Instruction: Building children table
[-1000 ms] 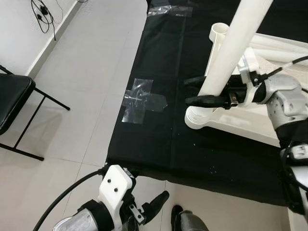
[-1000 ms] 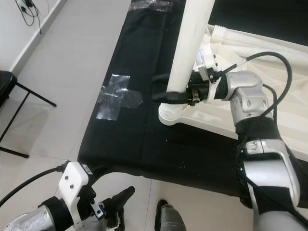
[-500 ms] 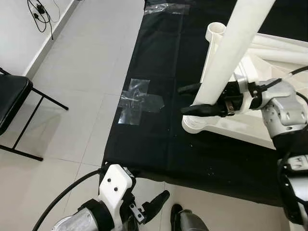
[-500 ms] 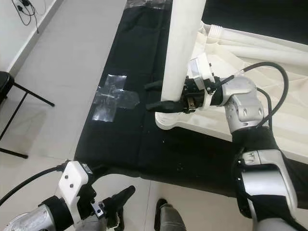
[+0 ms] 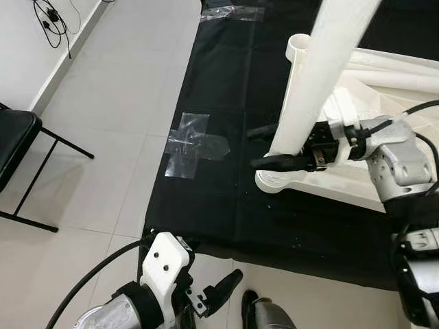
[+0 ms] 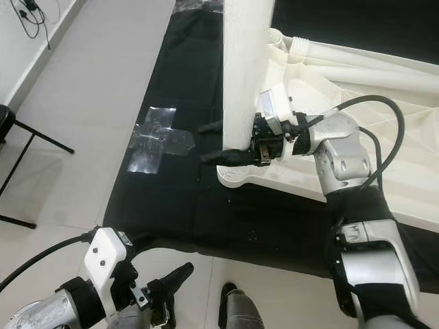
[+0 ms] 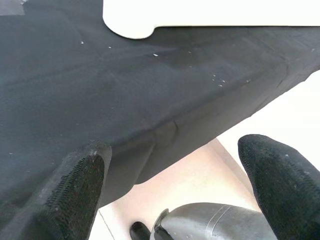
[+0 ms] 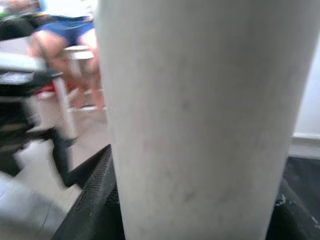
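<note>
Now we are pinching the upright table leg [image 5: 317,75] in our right hand [image 5: 267,146], its foot directly above the tabletop's corner socket [image 5: 273,182]; our spread left hand [image 5: 218,293] is hanging idle.

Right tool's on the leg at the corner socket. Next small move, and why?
Probably ease the white leg straight down into the corner socket and twist it to seat. The right tool has its fingers around the leg's lower end, which sits right at the socket of the upturned table top. Whether it is already engaged cannot be told. The left tool hangs idle, open, near the black cloth.
</note>
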{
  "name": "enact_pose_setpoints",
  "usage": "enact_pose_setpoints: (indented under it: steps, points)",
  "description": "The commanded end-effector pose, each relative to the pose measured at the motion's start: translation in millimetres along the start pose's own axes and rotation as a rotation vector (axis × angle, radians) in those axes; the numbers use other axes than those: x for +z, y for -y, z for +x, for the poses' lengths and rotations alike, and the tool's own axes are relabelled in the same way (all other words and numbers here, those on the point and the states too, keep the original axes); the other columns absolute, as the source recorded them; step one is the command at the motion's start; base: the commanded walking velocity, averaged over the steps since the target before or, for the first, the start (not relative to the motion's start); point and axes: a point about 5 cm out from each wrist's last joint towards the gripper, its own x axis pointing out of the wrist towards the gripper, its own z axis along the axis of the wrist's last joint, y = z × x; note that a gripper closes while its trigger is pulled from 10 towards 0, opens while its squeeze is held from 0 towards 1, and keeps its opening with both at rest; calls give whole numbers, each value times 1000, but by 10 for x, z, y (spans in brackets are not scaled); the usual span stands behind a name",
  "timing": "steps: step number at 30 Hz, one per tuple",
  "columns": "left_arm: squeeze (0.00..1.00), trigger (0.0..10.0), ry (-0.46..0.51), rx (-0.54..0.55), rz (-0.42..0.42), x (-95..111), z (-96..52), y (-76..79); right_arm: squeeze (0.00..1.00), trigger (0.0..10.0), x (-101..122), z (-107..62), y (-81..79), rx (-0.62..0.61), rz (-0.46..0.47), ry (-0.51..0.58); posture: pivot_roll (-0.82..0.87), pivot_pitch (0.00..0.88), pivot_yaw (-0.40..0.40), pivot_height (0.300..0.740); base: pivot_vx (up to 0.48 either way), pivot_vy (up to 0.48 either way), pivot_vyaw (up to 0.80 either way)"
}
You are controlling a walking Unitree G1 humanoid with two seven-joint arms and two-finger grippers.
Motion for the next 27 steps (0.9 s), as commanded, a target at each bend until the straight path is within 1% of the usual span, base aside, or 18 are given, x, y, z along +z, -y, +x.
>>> enact_pose_setpoints:
  steps: [1,5,6,7,8,9,11,12,14,15,16,17,18,20,22,24,25,27]
  points:
    - [0,10000,-28,-4,-30,-70,-6,26,0,10000,-303,10,-93,-67,147,-65,39,361,-23,740,0,0,0]
    - [0,10000,-26,-4,-35,-79,0,23,0,10000,-377,-68,-230,-298,250,-45,27,356,-22,740,0,0,0]
    - [0,10000,-26,-4,-35,-79,0,23,0,10000,-377,-68,-230,-298,250,-45,27,356,-22,740,0,0,0]
    - [0,10000,-25,-4,-36,-82,1,22,0,10000,-410,-66,-283,-373,274,-37,21,352,-25,740,0,0,0]
    - [0,10000,-25,-4,-36,-82,1,22,0,10000,-410,-66,-283,-373,274,-37,21,352,-25,740,0,0,0]
    - [0,10000,-26,-5,-37,-89,2,19,0,10000,-446,-57,-332,-453,289,-29,20,344,-32,740,0,0,0]
    - [0,10000,-27,-2,-35,-99,-1,9,0,10000,-496,16,-479,-695,289,-8,21,340,-34,740,0,0,0]
    - [0,10000,-27,-2,-35,-99,-1,9,0,10000,-496,16,-479,-695,289,-8,21,340,-34,740,0,0,0]
    - [0,10000,-27,-2,-34,-101,-2,6,0,10000,-499,26,-513,-757,288,-4,21,340,-34,740,0,0,0]
    - [0,10000,-27,2,-32,-102,-4,-9,0,10000,-558,62,-630,-968,242,-110,11,338,-20,740,0,0,0]
    - [0,10000,-27,5,-31,-102,-3,-26,0,10000,-570,109,-745,-1124,219,-160,10,336,-13,740,0,0,0]
    - [0,10000,-28,5,-26,-102,5,-45,0,10000,-553,182,-815,-1234,194,-171,20,331,-2,740,0,0,0]
    - [0,10000,-29,5,-23,-102,11,-57,0,10000,-522,234,-858,-1297,187,-170,20,331,-2,740,0,0,0]
    - [0,10000,-29,5,-23,-102,11,-57,0,10000,-522,234,-858,-1297,187,-170,20,331,-2,740,0,0,0]
    - [0,10000,-35,4,-10,-107,18,-87,0,10000,-541,360,-834,-1298,196,-147,23,316,15,740,0,0,0]
    - [0,10000,-38,6,-2,-110,23,-109,0,10000,-567,415,-818,-1270,194,-149,33,309,17,740,0,0,0]
    - [0,10000,-39,11,8,-114,31,-146,0,10000,-596,497,-803,-1234,206,-155,32,304,21,740,0,0,0]
    - [0,10000,-39,12,10,-115,33,-153,0,10000,-602,517,-800,-1222,213,-156,32,304,21,740,0,0,0]
